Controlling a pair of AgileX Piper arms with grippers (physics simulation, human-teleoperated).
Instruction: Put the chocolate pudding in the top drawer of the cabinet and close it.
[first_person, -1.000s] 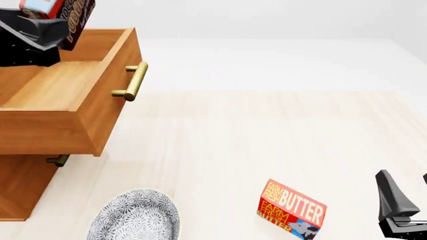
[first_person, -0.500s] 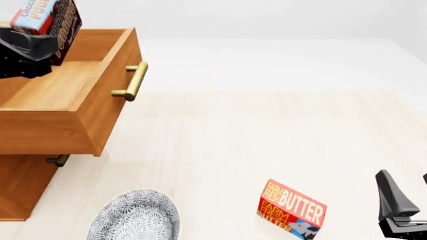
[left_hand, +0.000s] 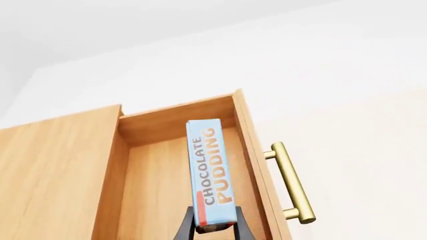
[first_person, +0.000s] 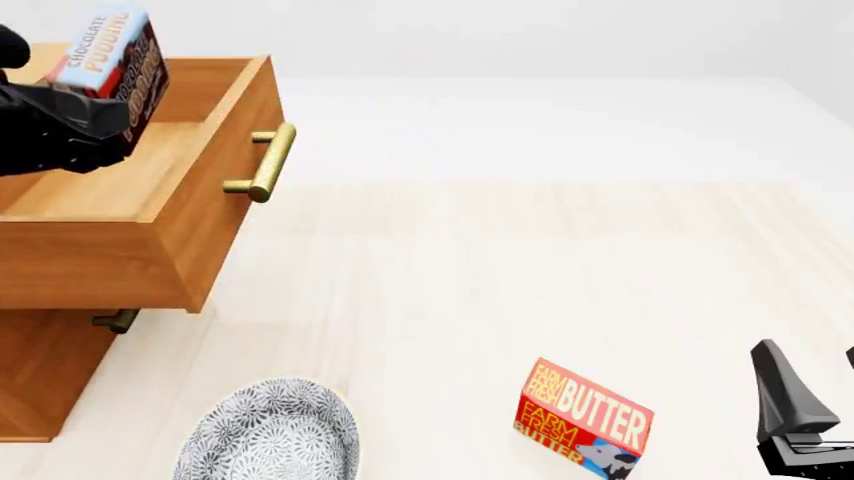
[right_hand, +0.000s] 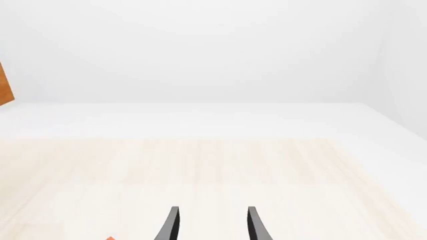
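Cabinet, top drawer pulled open beneath my left claw. Left claw clenched on chocolate pudding, which has tilted and dropped nearer the drawer since a second ago; release looks close. Right claw parted, idle.

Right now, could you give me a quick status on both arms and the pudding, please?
Left gripper shut on chocolate pudding, held over the open top drawer. Right gripper open, idle over the table. Drawer floor bare below the box.
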